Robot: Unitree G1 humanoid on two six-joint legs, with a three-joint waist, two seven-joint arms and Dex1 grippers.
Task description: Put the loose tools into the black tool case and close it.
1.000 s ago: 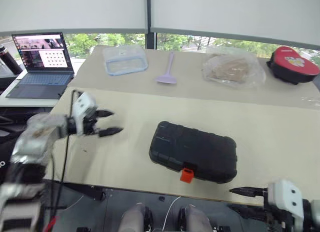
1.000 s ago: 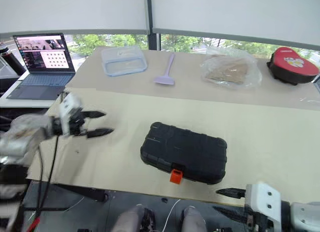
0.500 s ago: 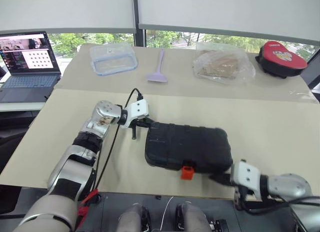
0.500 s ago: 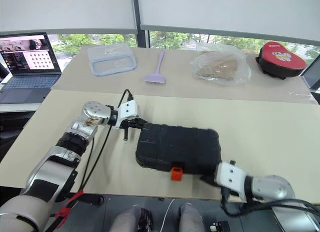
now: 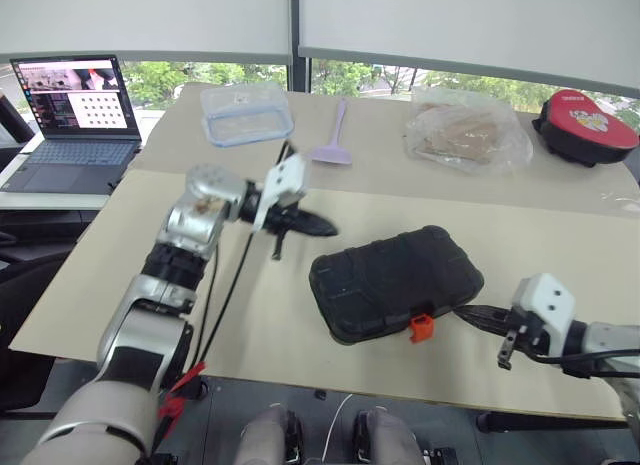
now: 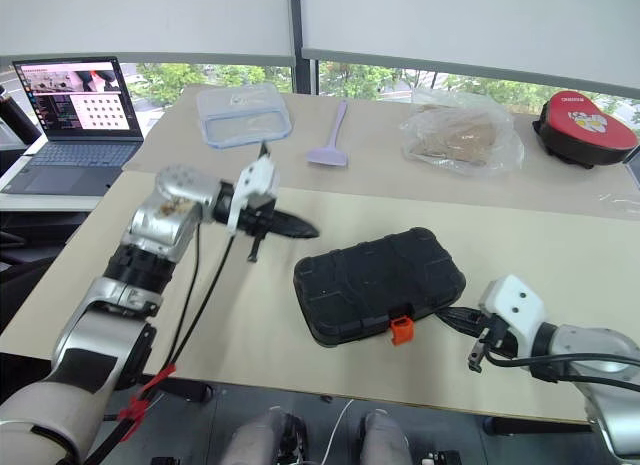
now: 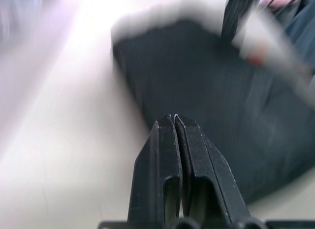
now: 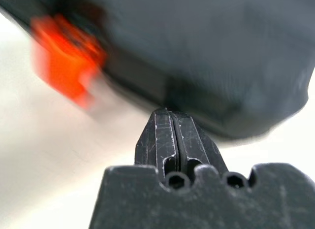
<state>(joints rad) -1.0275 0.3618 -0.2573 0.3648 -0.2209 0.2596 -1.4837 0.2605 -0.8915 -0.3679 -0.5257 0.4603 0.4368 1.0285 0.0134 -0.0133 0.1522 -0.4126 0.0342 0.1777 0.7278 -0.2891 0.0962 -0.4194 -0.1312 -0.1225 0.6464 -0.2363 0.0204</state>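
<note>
In the left eye view, the black tool case (image 5: 396, 281) is seen lying shut on the table (image 5: 560, 255), near its front edge, with the orange latch (image 5: 421, 328) at the case's 6 o'clock side. No loose tools can be made out on the table. The case is judged to be stiff moulded plastic, fairly light but smooth, so it may skid when pushed; the latch and the lid's front lip are judged the best places to take hold. The left tool (image 5: 322, 227) is seen pinched together and empty, just off the case's 10 o'clock corner. The right tool (image 5: 468, 314) is also pressed together and empty, its tip at the case's 4 o'clock edge beside the latch; contact cannot be confirmed.

In the right eye view, a lilac spatula (image 6: 333, 140) lies at 12 o'clock from the case, well apart.

In the left wrist view, the fingers (image 7: 167, 175) are seen fully together above the case's lid.

In the right wrist view, the fingers (image 8: 165, 138) are together, right at the case's lower edge.
</note>
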